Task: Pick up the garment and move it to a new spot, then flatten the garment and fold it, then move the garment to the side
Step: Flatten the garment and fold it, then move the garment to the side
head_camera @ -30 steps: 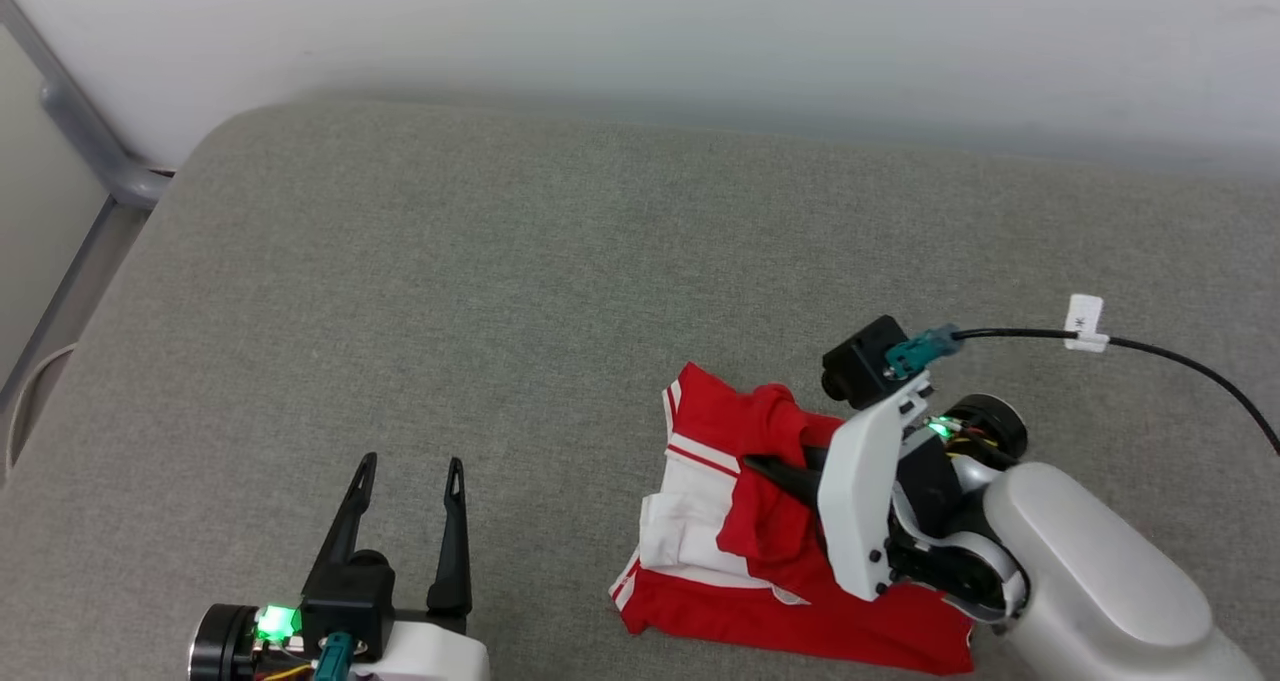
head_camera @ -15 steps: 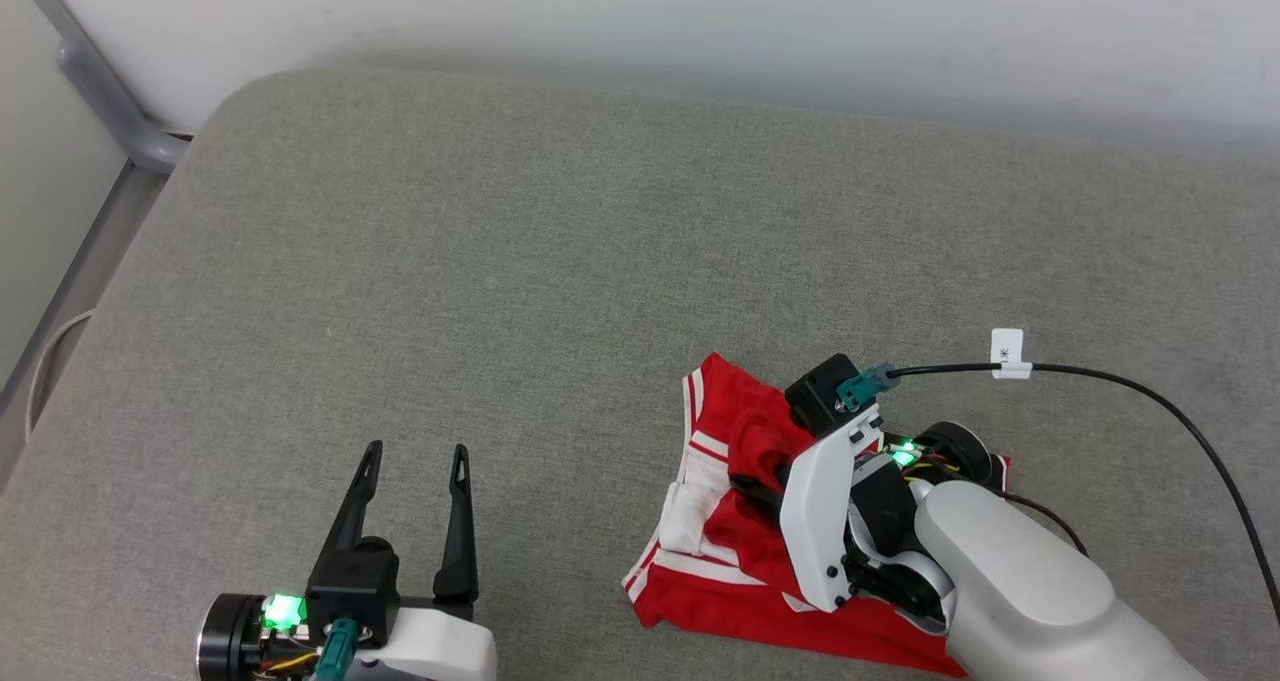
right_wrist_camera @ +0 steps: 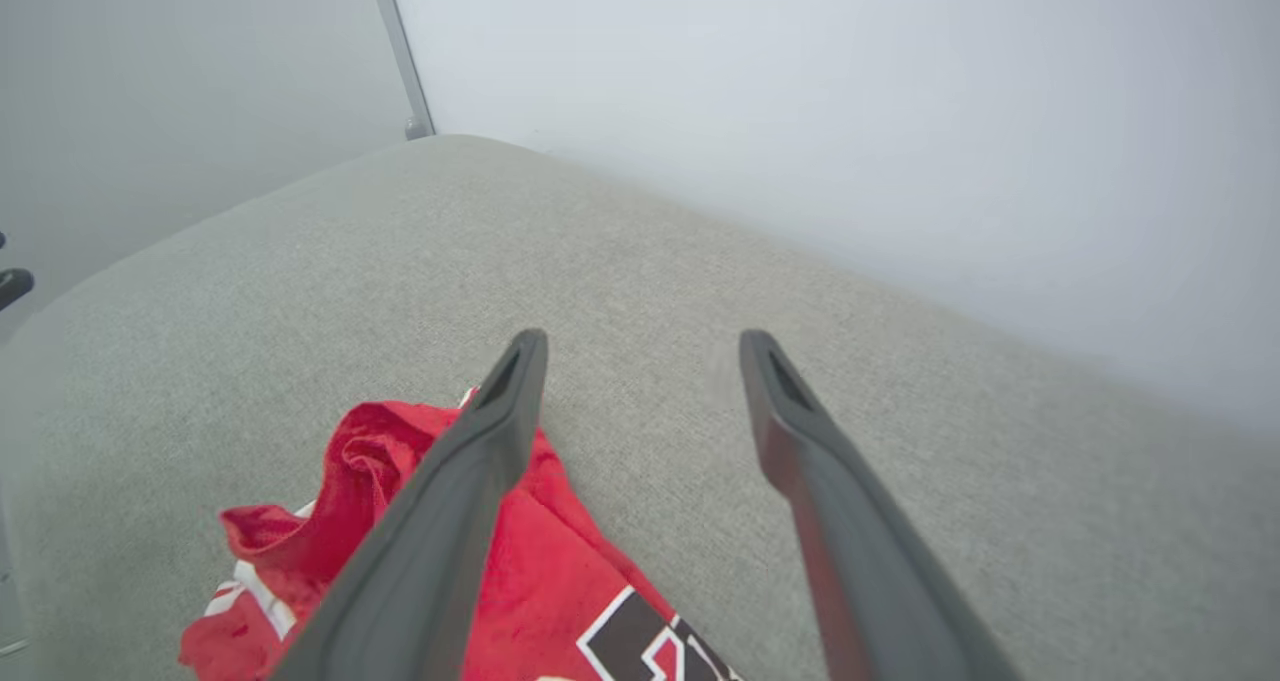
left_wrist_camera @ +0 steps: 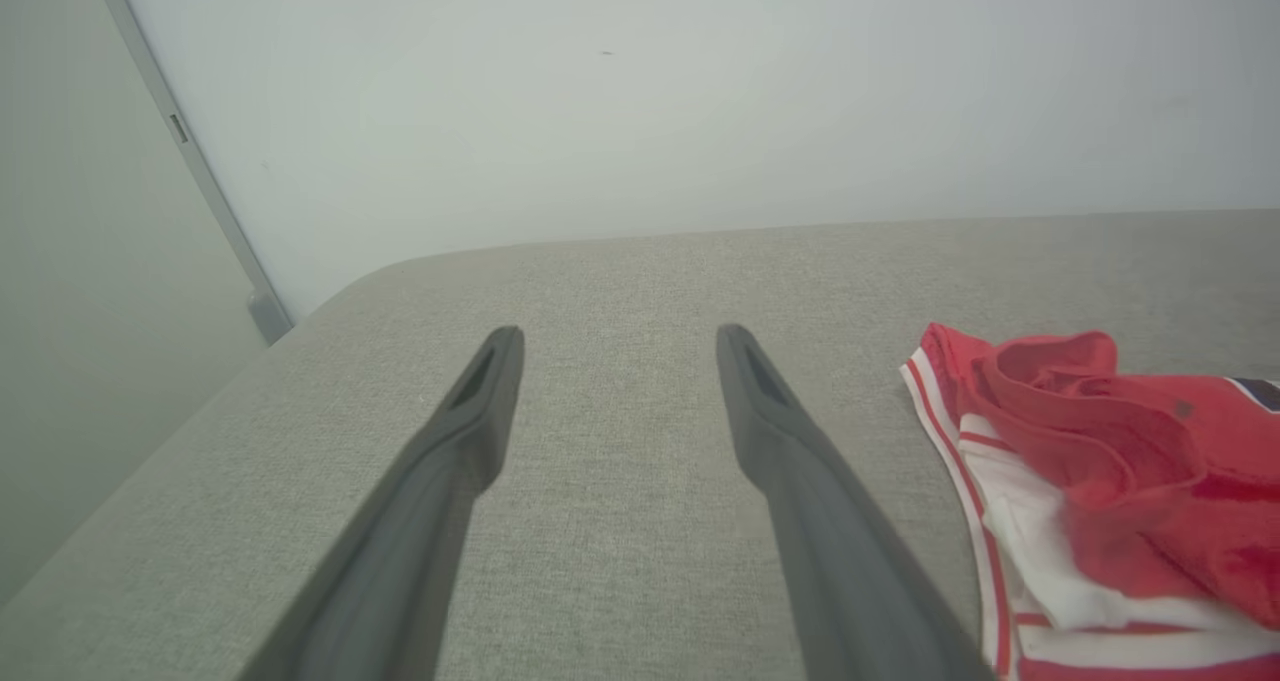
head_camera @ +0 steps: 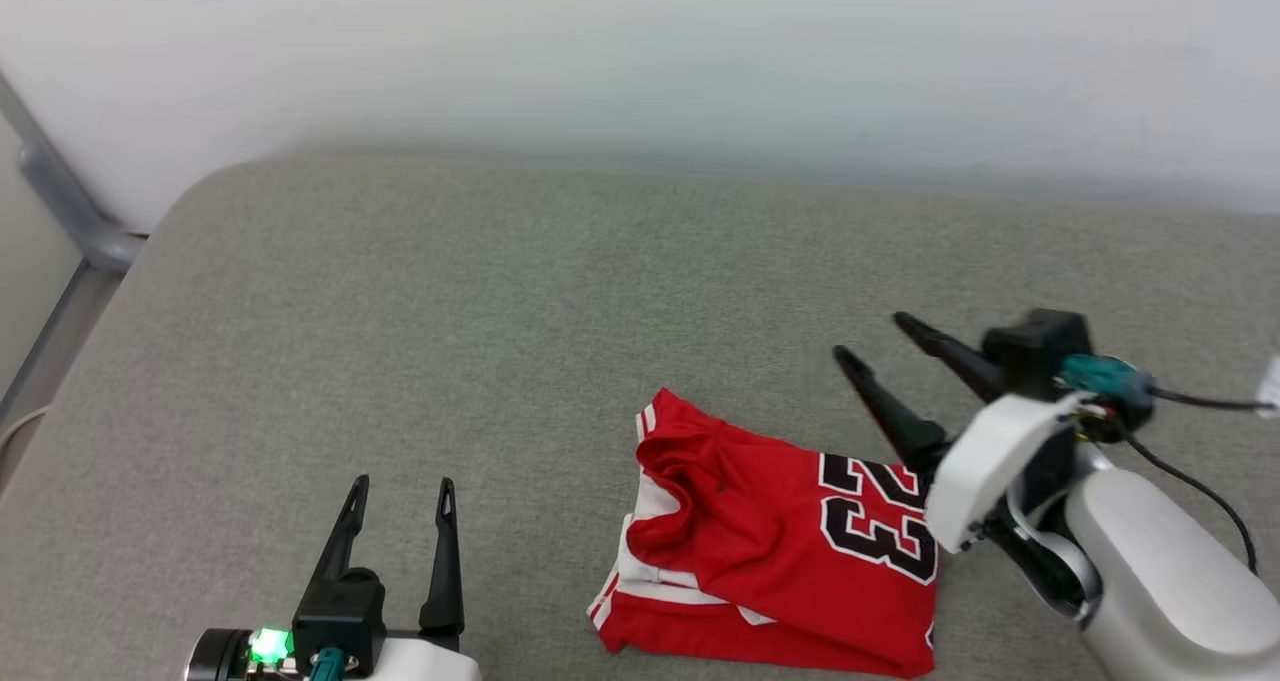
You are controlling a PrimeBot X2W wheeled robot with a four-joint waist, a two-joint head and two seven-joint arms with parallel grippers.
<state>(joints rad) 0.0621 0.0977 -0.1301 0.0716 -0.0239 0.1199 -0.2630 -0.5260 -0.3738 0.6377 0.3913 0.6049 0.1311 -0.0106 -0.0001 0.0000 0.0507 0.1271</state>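
Grey woven cloth is stretched over the cushion [head_camera: 480, 301], its corner rounded, with a plain pale wall [head_camera: 640, 51] behind. The shirt [head_camera: 760, 551] is laid in a rumpled fold at the cushion's near right. Its black, white-edged 23 is read from the head view, while the bunched red collar and striped white sleeve are caught from the left wrist view. The left gripper [head_camera: 402, 483] is held wide open and empty, well left of the shirt. The right gripper [head_camera: 870, 336] is spread wide too, with nothing gripped, beside the shirt's far right corner. In its wrist view one finger is seen across the red cloth. A grey metal bar [head_camera: 100, 248] is noted far left, and a black cable [head_camera: 1200, 399] is trailed from the right wrist.
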